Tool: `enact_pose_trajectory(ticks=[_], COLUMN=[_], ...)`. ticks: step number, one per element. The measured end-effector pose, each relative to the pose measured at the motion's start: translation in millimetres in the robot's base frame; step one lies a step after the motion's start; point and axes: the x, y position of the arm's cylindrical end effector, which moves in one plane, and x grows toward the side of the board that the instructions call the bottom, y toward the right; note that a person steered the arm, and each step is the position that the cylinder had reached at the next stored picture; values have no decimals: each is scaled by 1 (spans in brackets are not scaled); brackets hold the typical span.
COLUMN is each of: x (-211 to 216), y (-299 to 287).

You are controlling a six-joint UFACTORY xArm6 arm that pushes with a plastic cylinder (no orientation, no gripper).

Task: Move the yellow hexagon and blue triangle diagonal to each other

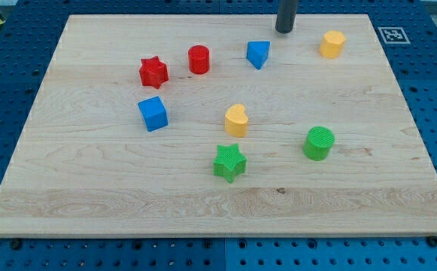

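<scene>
Yellow hexagon block (pixel 332 44) and blue triangle block (pixel 257 53), both of ribbed plastic, lay on the largest thing in view, a pale wooden counter (pixel 399 150) with long straight grain, set on a blue perforated bench (pixel 436 90). The two sat near the view's top edge, well apart. The hexagon was to the view's right and only a little higher than the triangle, so they read nearly as a row and not yet as a diagonal.

Next in size, the straight dark rod (pixel 286 13) came down from the view's top. The arm carried no claw, so nothing could be spread, pressed together or pinching. My tip (pixel 283 30) rested on the counter between the two blocks. It was nearer the triangle, just above and to the right of it, and touched neither.

I judged the step in hand to be lining up behind one block. The next move seemed to call for a steady push on the triangle toward the view's bottom, taken squarely on its flat side so the wedge would not swivel off.

The other blocks stood clear of that work, each with the same fine ridged surface:
- a green cylinder (pixel 319 143)
- a green star (pixel 229 162)
- a blue cube (pixel 153 113)
- a red star (pixel 153 71)
- a yellow heart (pixel 236 120)
- a red cylinder (pixel 198 59)
</scene>
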Motion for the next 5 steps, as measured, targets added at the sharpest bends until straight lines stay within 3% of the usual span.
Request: enact_pose_trajectory(ticks=[3, 5], x=[-6, 14], y=[50, 79])
